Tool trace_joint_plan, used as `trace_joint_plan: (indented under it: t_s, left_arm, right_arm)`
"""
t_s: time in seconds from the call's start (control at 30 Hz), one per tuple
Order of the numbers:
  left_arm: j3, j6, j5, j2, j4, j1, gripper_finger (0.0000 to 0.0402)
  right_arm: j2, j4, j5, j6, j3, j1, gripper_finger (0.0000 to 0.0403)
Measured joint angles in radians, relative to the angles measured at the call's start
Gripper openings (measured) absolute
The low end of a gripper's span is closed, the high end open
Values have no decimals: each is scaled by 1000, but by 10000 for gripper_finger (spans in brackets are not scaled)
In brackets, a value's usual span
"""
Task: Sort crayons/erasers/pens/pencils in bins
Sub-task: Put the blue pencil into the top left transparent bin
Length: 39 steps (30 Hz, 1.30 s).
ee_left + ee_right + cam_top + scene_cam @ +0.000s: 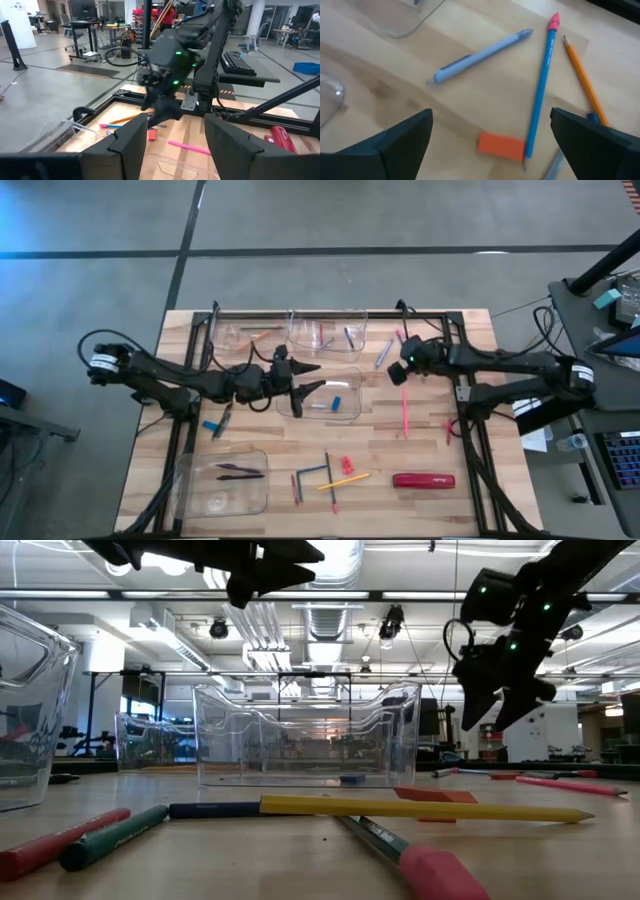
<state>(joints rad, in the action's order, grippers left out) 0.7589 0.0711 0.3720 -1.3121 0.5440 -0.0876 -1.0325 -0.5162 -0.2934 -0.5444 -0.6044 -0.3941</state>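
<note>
Here our right gripper [490,137] hangs wide open above the orange eraser [501,145], which lies touching a blue pencil [540,85]; closing carelessly, we risk pinching both. Our left gripper [312,377] hovers empty, half-spread, over a bin [345,412].

Small orange rectangular eraser block [501,145]; blue wooden pencil with pink eraser tip [540,85]; pale blue plastic pen [480,56]; orange thin pencil [581,80]; light-grained wooden tabletop [470,110].
</note>
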Motion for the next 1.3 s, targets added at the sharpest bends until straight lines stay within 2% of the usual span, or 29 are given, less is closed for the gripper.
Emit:
trace_joint_plan:
  t_s: [0.13, 0.3, 0.57, 0.73, 1.3]
  left_arm:
    - [0, 0, 0, 0, -2, -2, 183]
    - [0, 0, 0, -2, -2, -5, 183]
    - [-1, 0, 0, -2, -4, -5, 183]
    - [-9, 1, 0, -2, -3, -5, 183]
    - [-13, 3, -1, -2, -2, -5, 183]
  right_arm:
    - [-57, 76, 66, 88, 0, -94, 388]
    - [-145, 116, 81, 147, 0, -173, 388]
    - [-285, 159, 84, 174, 0, -236, 388]
    - [-330, 187, 93, 185, 0, -262, 382]
    - [-361, 219, 104, 196, -2, -350, 252]
